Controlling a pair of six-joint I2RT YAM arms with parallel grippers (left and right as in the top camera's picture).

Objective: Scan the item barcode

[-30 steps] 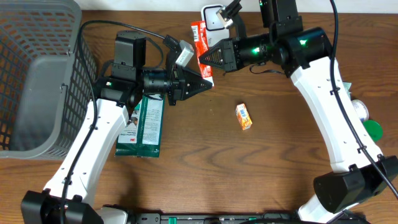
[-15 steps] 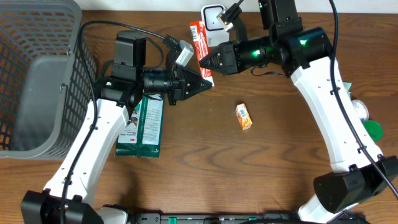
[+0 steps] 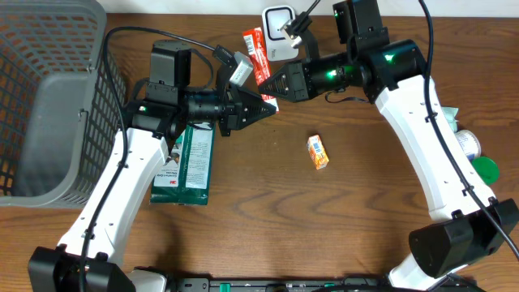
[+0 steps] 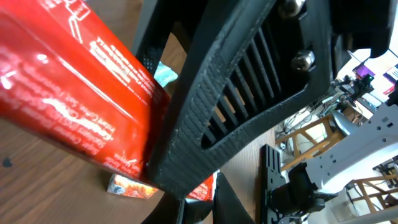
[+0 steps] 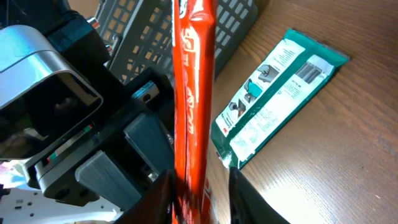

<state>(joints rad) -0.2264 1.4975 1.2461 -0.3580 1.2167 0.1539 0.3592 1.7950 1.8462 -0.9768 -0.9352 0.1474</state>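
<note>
Bright, even light from above; the close-ups are soft and glary.

From overhead the wooden surface (image 3: 365, 211) is clear and sharp, with only faint, soft shadows. In the left wrist view the red packet (image 4: 68, 81) sits too near the lens. It is blurred, with white glare spots on its foil, and the background at the right edge is washed out. In the right wrist view it blurs too, while the green packet (image 5: 273, 99) stays sharp and lightly glossy.

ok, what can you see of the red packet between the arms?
The flat red plastic-film packet is glossy and creased, with white print. It is held off the brown wooden table, broad face up. The left hand is shut on it near one end; the right hand straddles it with fingers apart, a gap showing on one side.
</note>
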